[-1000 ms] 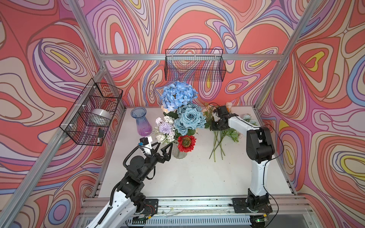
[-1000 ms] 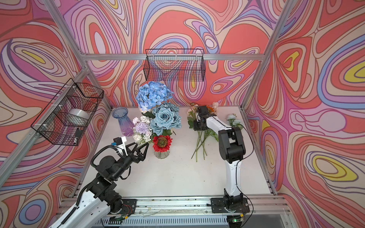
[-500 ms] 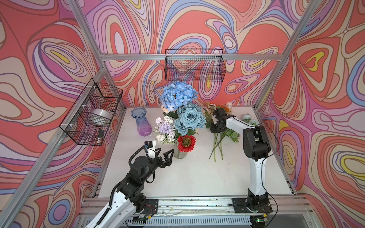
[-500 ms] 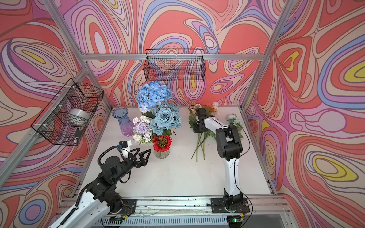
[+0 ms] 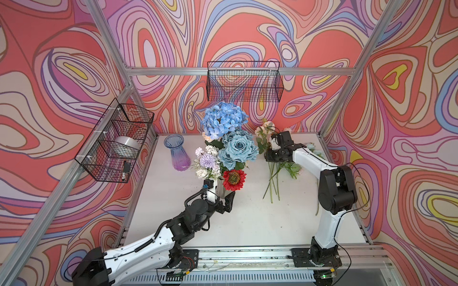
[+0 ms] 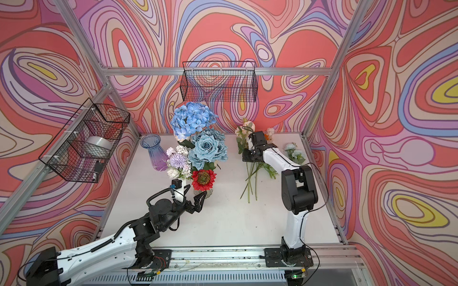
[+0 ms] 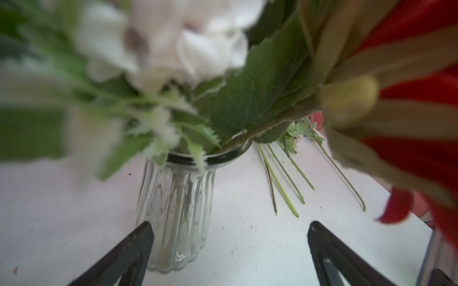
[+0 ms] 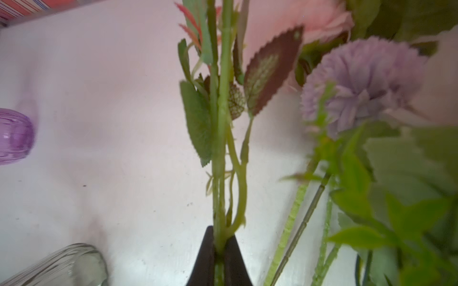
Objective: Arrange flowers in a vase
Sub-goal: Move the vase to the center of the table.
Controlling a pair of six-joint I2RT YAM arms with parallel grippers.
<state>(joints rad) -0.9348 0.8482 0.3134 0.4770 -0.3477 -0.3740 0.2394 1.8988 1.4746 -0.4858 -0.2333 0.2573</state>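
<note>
White counter [image 5: 247, 227], swirl-painted walls [image 5: 247, 32]. My left jaws gape wide near the filled vase [image 7: 173, 213] mid-counter; my right jaws pinch one stem [image 8: 221, 148] among loose flowers [image 5: 293, 169] near the back right corner

Bare white table [image 5: 247, 222] lies open in front, a narrower lane runs between the bouquet-filled clear vase [image 7: 176, 210] and the loose flowers [image 5: 292, 169], and the purple vase [image 5: 179, 154] blocks the far-left corner.
</note>
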